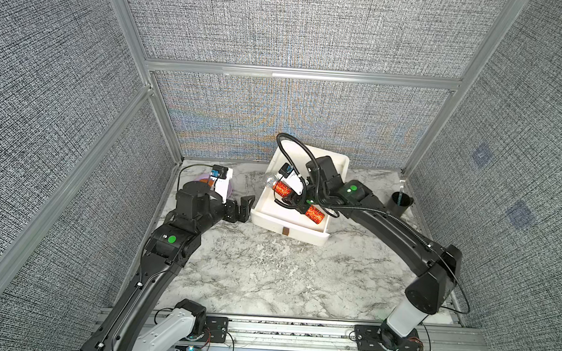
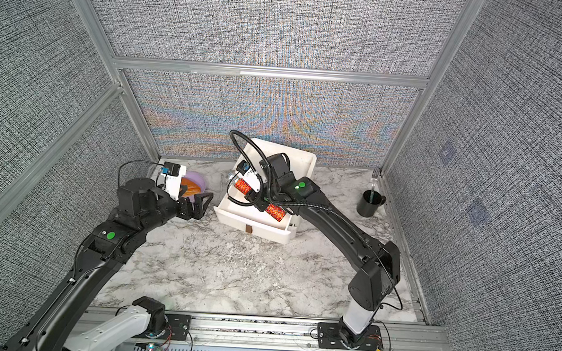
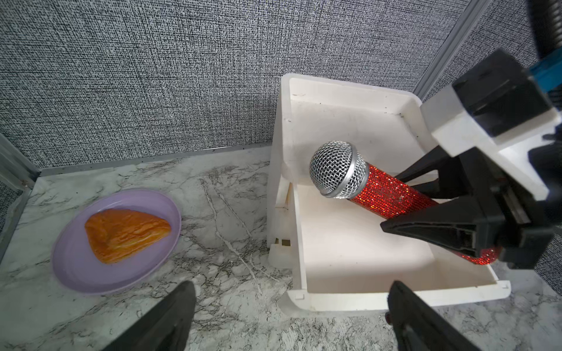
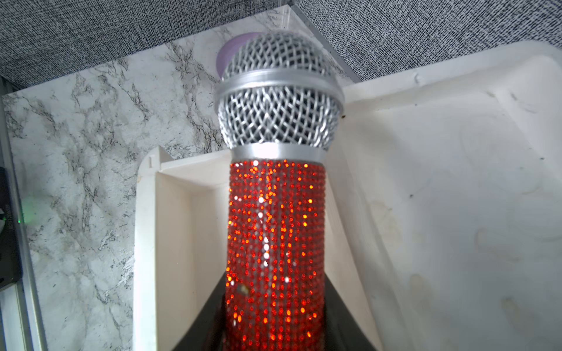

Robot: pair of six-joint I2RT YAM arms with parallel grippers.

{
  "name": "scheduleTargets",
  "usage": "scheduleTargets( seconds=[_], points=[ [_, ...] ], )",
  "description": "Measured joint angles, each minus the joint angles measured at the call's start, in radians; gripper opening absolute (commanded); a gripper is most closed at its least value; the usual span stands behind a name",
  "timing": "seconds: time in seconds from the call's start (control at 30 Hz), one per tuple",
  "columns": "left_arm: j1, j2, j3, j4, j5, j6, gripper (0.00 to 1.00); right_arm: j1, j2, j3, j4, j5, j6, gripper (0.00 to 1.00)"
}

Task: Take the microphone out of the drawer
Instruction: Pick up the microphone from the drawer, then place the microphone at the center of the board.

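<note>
The microphone (image 1: 282,188) (image 2: 275,212) has a red glitter handle and a silver mesh head (image 3: 337,170). It hangs at a slant over the open white drawer (image 1: 289,230) (image 2: 253,226) (image 3: 334,299), head toward the drawer's left wall. My right gripper (image 1: 294,200) (image 2: 257,200) (image 3: 395,202) (image 4: 273,282) is shut on the handle (image 4: 273,228), one black finger on each side. My left gripper (image 1: 246,207) (image 2: 201,204) (image 3: 290,285) stands open and empty just left of the drawer, high over the marble top.
A purple plate (image 3: 76,267) (image 2: 196,177) with an orange pastry (image 3: 124,234) sits at the back left, behind my left wrist. A black cup (image 1: 400,203) (image 2: 370,203) holding a utensil stands at the back right. The white drawer housing (image 1: 337,161) backs against the wall.
</note>
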Motion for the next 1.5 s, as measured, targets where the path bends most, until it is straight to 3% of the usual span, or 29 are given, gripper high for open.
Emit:
scheduleTargets(
  seconds=[0.23, 0.53, 1.1, 1.5],
  points=[
    [0.000, 0.003, 0.005, -0.017, 0.035, 0.014, 1.00, -0.024, -0.058, -0.005, -0.013, -0.002, 0.061, 0.00],
    [0.000, 0.040, 0.004, 0.000, 0.094, 0.013, 1.00, -0.085, -0.212, -0.160, -0.019, 0.011, 0.140, 0.00],
    [0.000, 0.125, 0.042, 0.048, 0.168, 0.006, 1.00, -0.396, -0.538, -0.541, 0.108, -0.006, 0.276, 0.00],
    [0.000, 0.143, 0.087, 0.024, 0.180, 0.014, 1.00, -0.586, -0.556, -0.776, 0.251, -0.025, 0.348, 0.00]
  ],
)
